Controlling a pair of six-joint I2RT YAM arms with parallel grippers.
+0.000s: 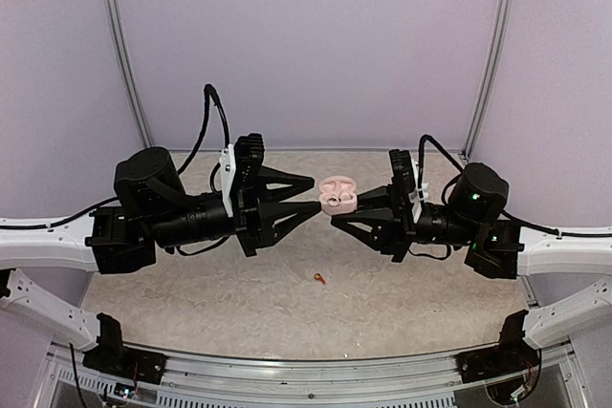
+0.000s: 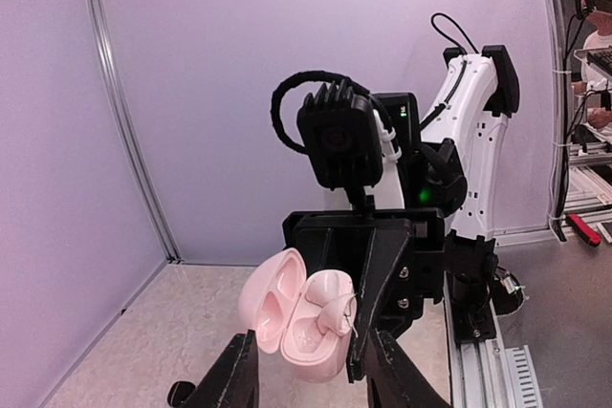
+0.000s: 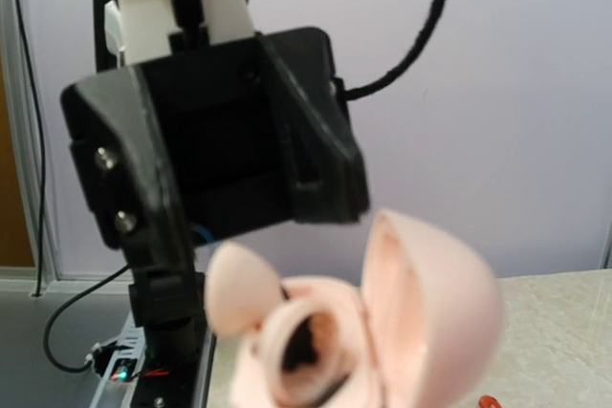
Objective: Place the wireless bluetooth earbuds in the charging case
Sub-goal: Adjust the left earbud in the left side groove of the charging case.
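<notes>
Left hand: fingers parted, gripping nothing, tips just beside the case and level with it, above the speckled beige worktop

Small red-orange comma-shaped piece: lies on the worktop nearer the arm bases, well apart from both hands. It's too small for me to be sure it's a bud

Pale pink glossy plastic charging case: up in the air between the two hands, lid hinged wide open. One pale pink rounded earbud sits in a well. I can't tell if it's fully home

Right hand: clenched on the case body, holding it out toward the left hand

Step, as I judge it: seating, with the bud in its well and the left hand free of it

Next calls for checking the bud's seat, perhaps with a light fingertip press while the right hand holds firm. After that I'd go down for the piece on the worktop, moving slow and small so I don't knock the case loose
</notes>
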